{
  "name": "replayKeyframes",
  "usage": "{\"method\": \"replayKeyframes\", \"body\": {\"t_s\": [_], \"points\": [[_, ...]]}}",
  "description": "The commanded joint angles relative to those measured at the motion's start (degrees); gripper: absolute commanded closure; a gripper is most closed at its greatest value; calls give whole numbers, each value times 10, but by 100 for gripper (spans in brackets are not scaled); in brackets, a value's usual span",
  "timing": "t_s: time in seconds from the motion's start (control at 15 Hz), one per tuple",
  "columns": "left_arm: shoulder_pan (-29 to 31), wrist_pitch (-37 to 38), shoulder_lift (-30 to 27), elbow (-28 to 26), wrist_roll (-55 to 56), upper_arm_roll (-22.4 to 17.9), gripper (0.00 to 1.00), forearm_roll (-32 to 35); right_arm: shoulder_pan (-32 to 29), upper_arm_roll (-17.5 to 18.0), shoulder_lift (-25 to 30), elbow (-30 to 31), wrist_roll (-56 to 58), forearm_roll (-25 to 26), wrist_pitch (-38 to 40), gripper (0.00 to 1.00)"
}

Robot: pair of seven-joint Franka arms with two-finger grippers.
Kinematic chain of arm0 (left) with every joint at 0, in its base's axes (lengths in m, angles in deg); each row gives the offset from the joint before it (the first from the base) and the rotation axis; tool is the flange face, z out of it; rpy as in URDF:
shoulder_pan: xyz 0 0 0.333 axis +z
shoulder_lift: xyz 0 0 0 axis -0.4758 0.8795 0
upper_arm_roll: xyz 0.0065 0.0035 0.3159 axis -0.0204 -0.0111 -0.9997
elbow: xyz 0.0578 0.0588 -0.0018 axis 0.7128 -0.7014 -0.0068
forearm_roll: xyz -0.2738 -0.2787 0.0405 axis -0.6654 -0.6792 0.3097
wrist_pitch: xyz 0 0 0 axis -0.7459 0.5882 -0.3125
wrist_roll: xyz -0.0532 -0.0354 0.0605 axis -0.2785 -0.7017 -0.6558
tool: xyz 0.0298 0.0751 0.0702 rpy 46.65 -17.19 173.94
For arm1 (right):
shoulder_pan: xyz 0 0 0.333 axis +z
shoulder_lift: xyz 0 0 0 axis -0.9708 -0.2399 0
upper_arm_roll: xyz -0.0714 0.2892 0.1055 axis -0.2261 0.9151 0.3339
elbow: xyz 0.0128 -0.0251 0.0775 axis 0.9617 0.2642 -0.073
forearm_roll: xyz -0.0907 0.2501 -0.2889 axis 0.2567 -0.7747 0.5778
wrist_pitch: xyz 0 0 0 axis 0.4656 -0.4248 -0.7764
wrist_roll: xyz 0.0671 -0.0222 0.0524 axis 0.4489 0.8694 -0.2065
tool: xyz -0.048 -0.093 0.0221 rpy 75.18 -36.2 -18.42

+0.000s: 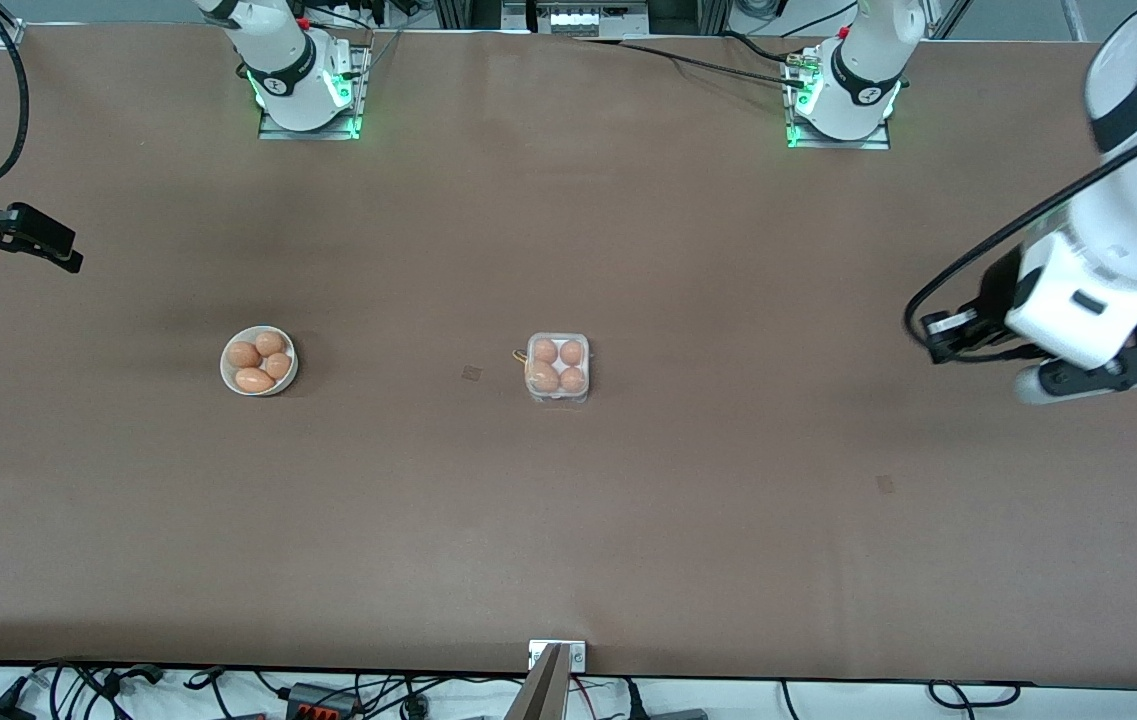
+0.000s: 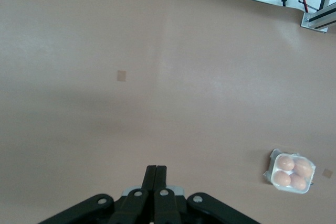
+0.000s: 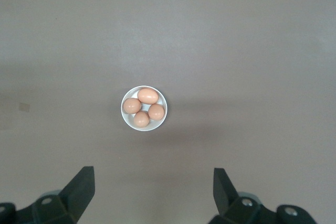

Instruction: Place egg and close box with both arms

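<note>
The box (image 1: pixel 557 367) sits mid-table, lid shut over four eggs, the placed egg (image 1: pixel 545 379) indistinguishable among them. At its nine o'clock, the bowl (image 1: pixel 259 360) holds four more. The left gripper (image 2: pixel 156 174) hangs clenched over bare table; the right gripper (image 3: pixel 152 182), spread wide, is mostly cropped.

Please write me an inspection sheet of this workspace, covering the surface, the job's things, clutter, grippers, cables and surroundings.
Surface: brown matte table, with small darker square marks.
Job's things: small square clear-plastic egg box mid-table, four tan eggs in its cells, lid looks closed.
Clutter: round white bowl with four tan eggs, toward the right arm's end.
Grippers: black two-finger left gripper shut, over bare table at the left arm's end; black two-finger right gripper open, holding nothing, up at the right arm's end with the bowl in its view.
Cables: black cables along the arms and past the table's edges.
Surroundings: both bases lit green; power adapters off the table.
</note>
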State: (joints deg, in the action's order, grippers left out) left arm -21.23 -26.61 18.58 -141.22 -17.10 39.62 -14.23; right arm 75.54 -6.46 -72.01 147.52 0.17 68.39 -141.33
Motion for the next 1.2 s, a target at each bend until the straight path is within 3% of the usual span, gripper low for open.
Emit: {"method": "replayKeyframes", "body": {"t_s": [0.0,0.47,0.6,0.73,0.86,0.93,1.06,1.13], "points": [[22,2,-23,-38,-28,5,100,-12,1,1,10,11,3,-2,-1,0],[41,-1,-65,-99,-63,3,99,-16,-4,5,10,11,4,-3,0,0],[49,-46,-107,-165,-67,-2,100,-17,-4,5,10,11,4,-3,1,0],[44,-114,-170,-260,-121,-25,100,-18,-13,9,10,11,4,-4,1,0],[42,-132,-192,-294,-136,-50,100,-67,-23,19,10,11,6,-4,2,0],[28,-132,-191,-295,-140,-87,98,-96,-23,22,10,11,6,-4,2,0],[-42,-130,-189,-295,-145,-172,74,-113,-22,22,11,11,6,-4,4,0],[-50,-130,-186,-294,-141,-179,53,-113,-21,22,11,11,7,-4,4,0]]}}
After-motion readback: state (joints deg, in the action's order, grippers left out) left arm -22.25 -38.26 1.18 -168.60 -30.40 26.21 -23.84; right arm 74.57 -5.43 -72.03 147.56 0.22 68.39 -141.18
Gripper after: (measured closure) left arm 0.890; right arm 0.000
